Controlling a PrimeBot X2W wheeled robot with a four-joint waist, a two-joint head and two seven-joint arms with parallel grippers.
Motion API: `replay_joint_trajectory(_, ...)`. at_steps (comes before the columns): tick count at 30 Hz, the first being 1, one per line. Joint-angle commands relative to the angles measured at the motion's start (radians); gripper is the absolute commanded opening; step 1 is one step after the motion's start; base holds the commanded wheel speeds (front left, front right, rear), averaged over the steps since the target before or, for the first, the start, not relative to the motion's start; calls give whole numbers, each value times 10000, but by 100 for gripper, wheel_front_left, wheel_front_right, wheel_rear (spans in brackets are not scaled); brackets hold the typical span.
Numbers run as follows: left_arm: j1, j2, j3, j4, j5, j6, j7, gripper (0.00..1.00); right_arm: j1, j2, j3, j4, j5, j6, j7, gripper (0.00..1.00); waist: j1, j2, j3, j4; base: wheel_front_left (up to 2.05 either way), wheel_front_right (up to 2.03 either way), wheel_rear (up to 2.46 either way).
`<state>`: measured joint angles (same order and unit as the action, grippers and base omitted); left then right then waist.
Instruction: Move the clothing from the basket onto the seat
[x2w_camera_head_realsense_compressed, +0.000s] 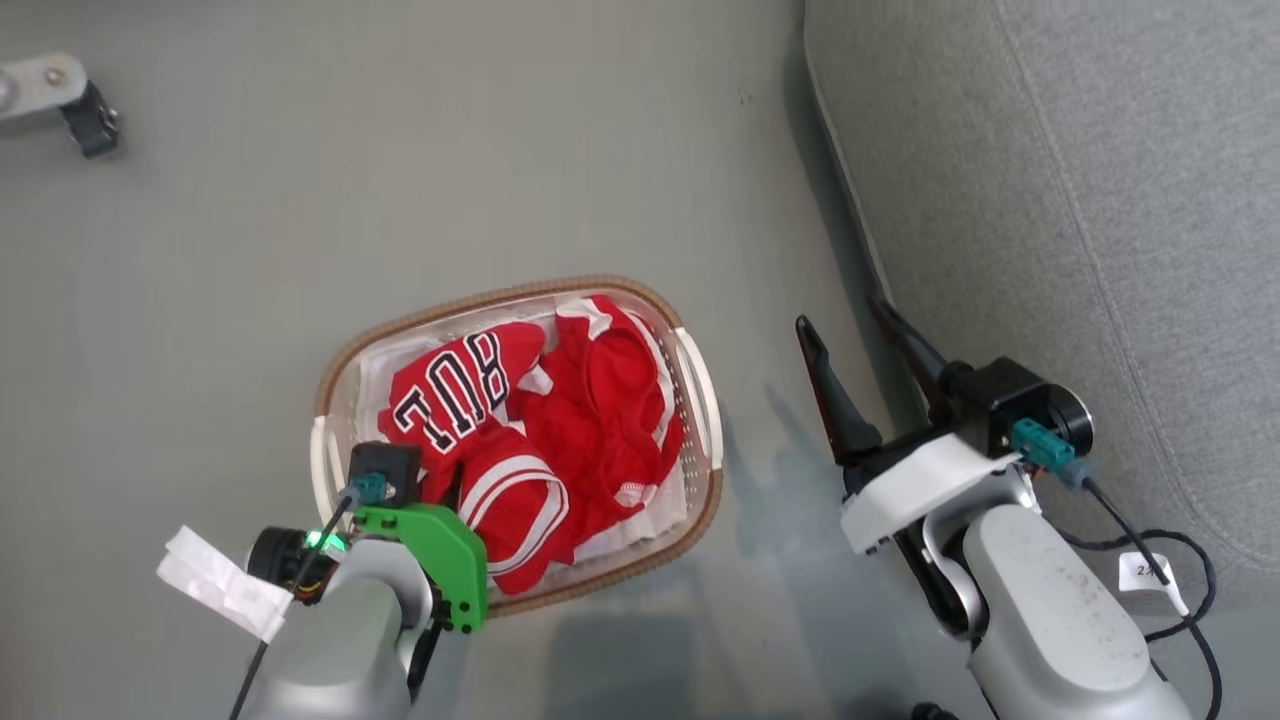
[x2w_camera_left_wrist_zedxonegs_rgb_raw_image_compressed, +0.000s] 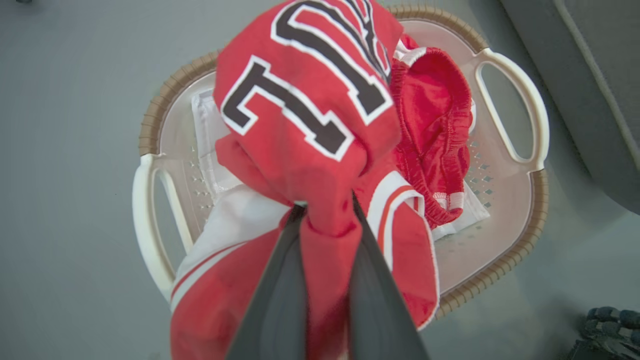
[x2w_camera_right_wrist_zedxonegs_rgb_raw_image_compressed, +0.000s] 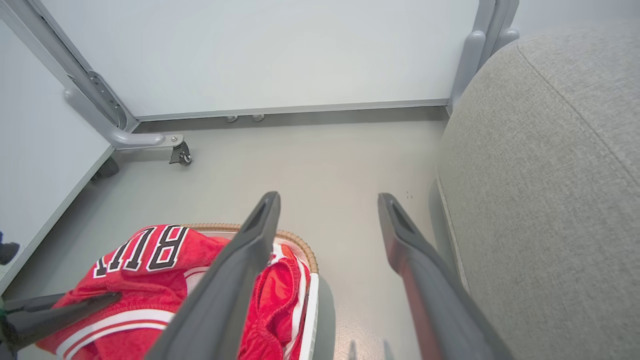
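The basket (x2w_camera_head_realsense_compressed: 520, 292) stands on the floor to the left of the seat (x2w_camera_head_realsense_compressed: 1080, 200). In it lie the clothing: a red lettered jersey (x2w_camera_head_realsense_compressed: 460, 390) and red shorts (x2w_camera_head_realsense_compressed: 610, 400). My left gripper (x2w_camera_left_wrist_zedxonegs_rgb_raw_image_compressed: 327, 205) is shut on a bunched fold of the jersey (x2w_camera_left_wrist_zedxonegs_rgb_raw_image_compressed: 300, 100), which is raised above the basket (x2w_camera_left_wrist_zedxonegs_rgb_raw_image_compressed: 535, 220) while the shorts (x2w_camera_left_wrist_zedxonegs_rgb_raw_image_compressed: 435, 130) rest inside. My right gripper (x2w_camera_head_realsense_compressed: 843, 320) hangs open and holds nothing, between basket and seat. In the right wrist view it (x2w_camera_right_wrist_zedxonegs_rgb_raw_image_compressed: 328, 200) is over bare floor, with the seat (x2w_camera_right_wrist_zedxonegs_rgb_raw_image_compressed: 550, 175) at its right.
A flat white sheet (x2w_camera_left_wrist_zedxonegs_rgb_raw_image_compressed: 210, 130) lines the basket's bottom. A metal leg with a caster (x2w_camera_right_wrist_zedxonegs_rgb_raw_image_compressed: 175, 150) stands by the white wall panels beyond the basket. Black cables (x2w_camera_head_realsense_compressed: 1170, 560) trail by my right forearm near the seat's edge.
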<state>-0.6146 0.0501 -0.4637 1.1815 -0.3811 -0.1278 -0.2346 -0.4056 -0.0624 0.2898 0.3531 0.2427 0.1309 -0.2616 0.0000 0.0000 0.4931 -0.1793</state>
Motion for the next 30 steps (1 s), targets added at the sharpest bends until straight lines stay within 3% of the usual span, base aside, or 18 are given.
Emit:
replay_joint_trajectory(1, 220, 22, -148, -108, -257, -36, -73, 0, 235, -126, 40, 58, -107, -3, -48, 100, 0, 0, -830, 363, 0, 0, 0)
replay_joint_trajectory(14, 795, 24, -768, -1022, -1400, -19, -323, 0, 1160, -398, 52, 391, -122, -3, -48, 100, 0, 0, -2495, 811, 0, 0, 0)
replay_joint_trajectory(30, 1326, 25, 77, -3175, -557, 8, -324, 0, 2018, -347, 27, 582, -111, -3, -48, 100, 0, 0, -3764, 834, 0, 0, 0)
